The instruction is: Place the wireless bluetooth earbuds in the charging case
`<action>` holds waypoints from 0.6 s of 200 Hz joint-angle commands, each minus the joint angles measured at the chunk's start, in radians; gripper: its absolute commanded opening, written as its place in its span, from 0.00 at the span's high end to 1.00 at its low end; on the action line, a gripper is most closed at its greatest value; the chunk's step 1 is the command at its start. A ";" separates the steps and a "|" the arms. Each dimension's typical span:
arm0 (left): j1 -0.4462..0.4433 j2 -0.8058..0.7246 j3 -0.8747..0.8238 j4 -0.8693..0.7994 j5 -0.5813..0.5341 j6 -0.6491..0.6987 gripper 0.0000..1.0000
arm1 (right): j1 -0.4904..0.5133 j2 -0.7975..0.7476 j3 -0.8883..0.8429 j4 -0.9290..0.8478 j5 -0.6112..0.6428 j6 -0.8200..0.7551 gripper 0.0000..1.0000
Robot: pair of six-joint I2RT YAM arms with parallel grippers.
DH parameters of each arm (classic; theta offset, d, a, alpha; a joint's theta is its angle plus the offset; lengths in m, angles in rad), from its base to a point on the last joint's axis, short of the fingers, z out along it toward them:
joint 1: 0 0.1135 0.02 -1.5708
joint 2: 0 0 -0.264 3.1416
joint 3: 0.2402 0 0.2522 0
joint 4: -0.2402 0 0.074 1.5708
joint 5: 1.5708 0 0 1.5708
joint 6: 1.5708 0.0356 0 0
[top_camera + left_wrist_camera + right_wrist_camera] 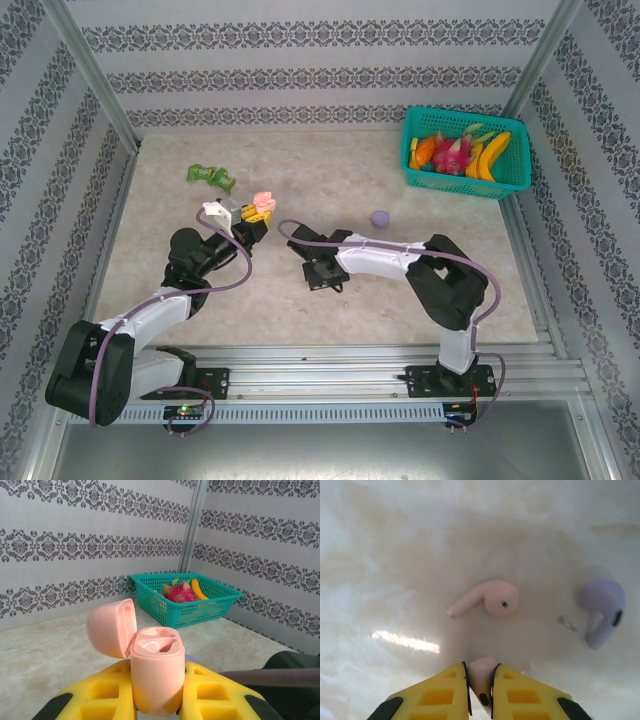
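My left gripper [157,692] is shut on the pale pink charging case [155,672] and holds it upright above the table. Its lid [111,627] is flipped open to the left and both sockets look bare. From above, the case [263,202] sits at the left gripper [252,218]. My right gripper [480,669] is down at the table, shut on a pale pink earbud [481,679]. A second pink earbud [490,598] lies just ahead of it, and a lilac earbud [604,611] lies to the right. From above, the right gripper [322,272] is at mid-table.
A teal basket [466,186] of toy fruit stands at the back right, also seen behind the case [187,611]. A lilac round case [380,218] lies right of centre. A green item [211,177] lies at the back left. Patterned walls enclose the table.
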 commanded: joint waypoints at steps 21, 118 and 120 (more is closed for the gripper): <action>-0.005 0.001 0.033 0.005 0.013 0.013 1.00 | -0.009 -0.169 -0.081 0.028 0.031 0.030 0.85; -0.005 0.016 0.074 -0.033 0.083 0.008 1.00 | -0.061 -0.518 -0.079 0.123 0.096 -0.014 0.85; -0.005 0.016 0.075 -0.033 0.086 0.007 1.00 | -0.063 -0.523 -0.078 0.128 0.095 -0.017 0.85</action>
